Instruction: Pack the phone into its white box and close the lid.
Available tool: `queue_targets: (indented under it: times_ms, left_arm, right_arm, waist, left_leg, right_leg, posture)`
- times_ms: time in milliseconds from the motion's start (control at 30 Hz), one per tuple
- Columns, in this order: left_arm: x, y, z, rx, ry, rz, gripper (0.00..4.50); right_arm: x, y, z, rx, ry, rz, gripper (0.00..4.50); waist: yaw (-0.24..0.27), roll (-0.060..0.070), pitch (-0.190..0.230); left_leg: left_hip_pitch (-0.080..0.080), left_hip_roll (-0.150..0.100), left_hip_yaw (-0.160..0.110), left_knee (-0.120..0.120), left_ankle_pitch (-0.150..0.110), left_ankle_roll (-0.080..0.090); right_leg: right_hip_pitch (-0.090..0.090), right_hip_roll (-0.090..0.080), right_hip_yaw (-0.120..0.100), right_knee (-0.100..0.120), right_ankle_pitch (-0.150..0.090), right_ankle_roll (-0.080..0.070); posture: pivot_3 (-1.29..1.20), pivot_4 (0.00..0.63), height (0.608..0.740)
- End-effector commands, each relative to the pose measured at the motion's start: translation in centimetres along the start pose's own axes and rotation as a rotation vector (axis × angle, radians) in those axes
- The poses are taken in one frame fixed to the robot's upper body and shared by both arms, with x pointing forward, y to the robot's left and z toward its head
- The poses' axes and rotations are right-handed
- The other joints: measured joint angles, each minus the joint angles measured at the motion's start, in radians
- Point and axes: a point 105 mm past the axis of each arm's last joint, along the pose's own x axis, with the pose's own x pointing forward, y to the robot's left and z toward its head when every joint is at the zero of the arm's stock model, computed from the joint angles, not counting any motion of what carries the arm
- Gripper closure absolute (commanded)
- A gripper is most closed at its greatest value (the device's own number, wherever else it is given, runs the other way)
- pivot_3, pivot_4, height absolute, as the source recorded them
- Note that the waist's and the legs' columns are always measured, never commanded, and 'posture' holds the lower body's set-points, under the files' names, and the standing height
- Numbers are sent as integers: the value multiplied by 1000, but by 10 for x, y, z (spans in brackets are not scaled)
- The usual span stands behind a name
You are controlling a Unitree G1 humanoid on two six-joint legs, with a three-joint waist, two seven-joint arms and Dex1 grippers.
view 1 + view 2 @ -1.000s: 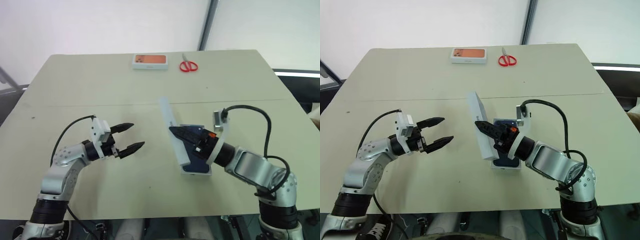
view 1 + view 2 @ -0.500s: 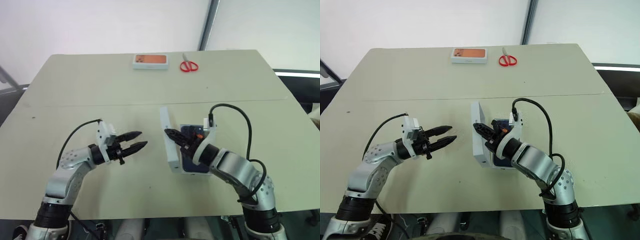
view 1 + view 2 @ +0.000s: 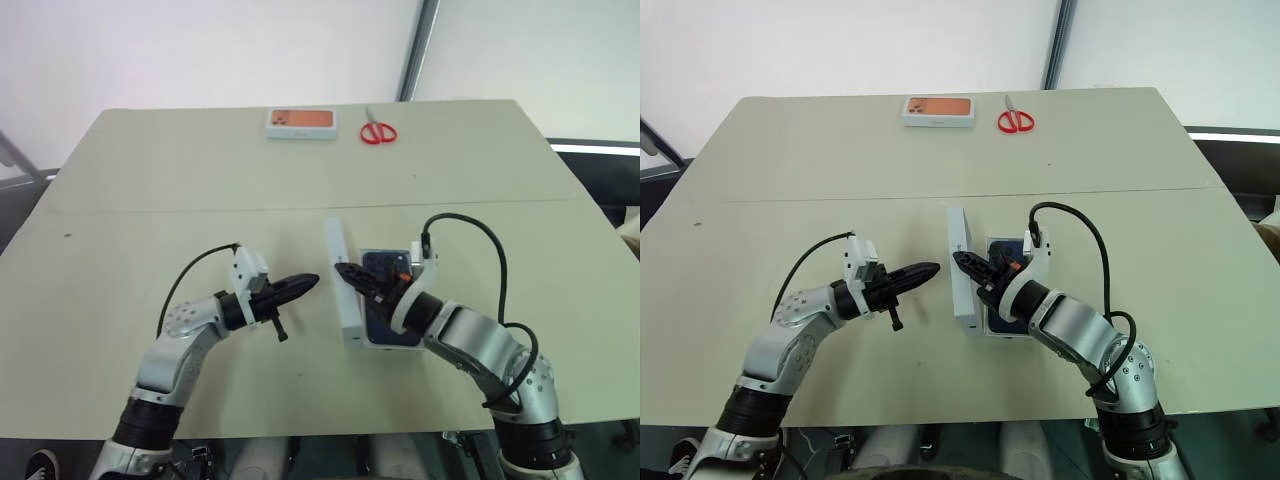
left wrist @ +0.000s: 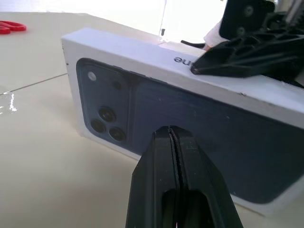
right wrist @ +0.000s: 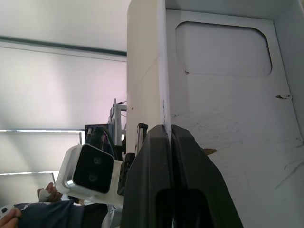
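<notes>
Now the shallow white lid [image 3: 343, 280] stands on edge mid-table, my right gripper [image 3: 347, 272] pinching its upper wall. It is just left of the dark navy phone [image 3: 385, 268] in its white box [image 3: 385, 340]. My left gripper [image 3: 304, 283], fingers together, points at its printed face; bare table lies leftward.

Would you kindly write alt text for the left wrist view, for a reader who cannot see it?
The left gripper, shut, points at the lid, which stands on its long edge on the table with its printed dark blue phone picture facing the camera. The right gripper pinches the lid's upper edge, and red scissors lie far behind.
</notes>
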Motion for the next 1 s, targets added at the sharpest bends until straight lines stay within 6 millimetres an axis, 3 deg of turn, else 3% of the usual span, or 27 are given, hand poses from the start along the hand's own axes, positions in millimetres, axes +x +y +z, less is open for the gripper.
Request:
queue_targets:
  times_ms: [33,200,433,500,600,700,800,900,1000]
  left_arm:
    - [5,-4,4,25,-22,-25,4500]
    - [18,-6,2,29,-27,-52,4500]
    - [44,-10,5,30,-60,-106,4500]
    - [49,-14,5,24,-68,-126,4500]
    - [54,-19,0,9,-57,-157,4500]
    - [63,-23,-6,-1,-51,-177,4500]
    - [69,-24,-3,-3,-63,-182,4500]
    - [68,-22,1,-2,-75,-175,4500]
    - [62,-16,3,-3,-75,-154,4500]
  right_arm:
    - [-3,3,1,-54,-6,11,2596]
    - [-16,4,28,-193,-91,-11,49]
    - [-57,-7,71,-553,-203,-149,49]
    - [-69,-5,89,-734,-254,-208,49]
    - [-78,-16,92,-1092,-176,-315,49]
    - [-84,-18,109,-1152,-254,-344,49]
    - [-79,-19,109,-1192,-253,-333,825]
    - [-72,-24,101,-1362,-176,-353,2427]
    - [-69,-31,100,-1415,-145,-364,3899]
  waist:
    - [0,0,0]
    - [1,0,0]
    - [8,0,0]
    - [3,0,0]
    - [2,0,0]
    - [2,0,0]
    - [4,-1,0]
    - [4,-1,0]
    - [4,-1,0]
  left_leg:
    - [0,0,0,0,0,0]
    - [0,0,0,0,0,0]
    - [-1,-1,0,1,0,0]
    - [-1,-1,0,1,0,0]
    - [0,-1,1,1,0,0]
    - [0,0,0,2,0,0]
    - [0,0,0,2,0,0]
    - [0,-1,0,3,0,0]
    - [0,-1,0,2,0,0]
  right_leg:
    - [0,0,0,0,0,0]
    - [0,0,0,0,0,0]
    - [1,0,-1,0,0,0]
    - [1,0,-1,0,0,1]
    - [1,0,-1,1,0,1]
    - [1,2,-2,1,0,1]
    - [2,1,-2,1,0,2]
    - [2,1,-2,1,0,2]
    - [1,1,-2,1,0,2]
  posture:
    - [0,150,740]
    - [0,150,740]
    - [0,150,740]
    - [0,150,740]
    - [0,150,740]
    - [0,150,740]
    - [0,150,740]
    - [0,150,740]
    - [0,150,740]
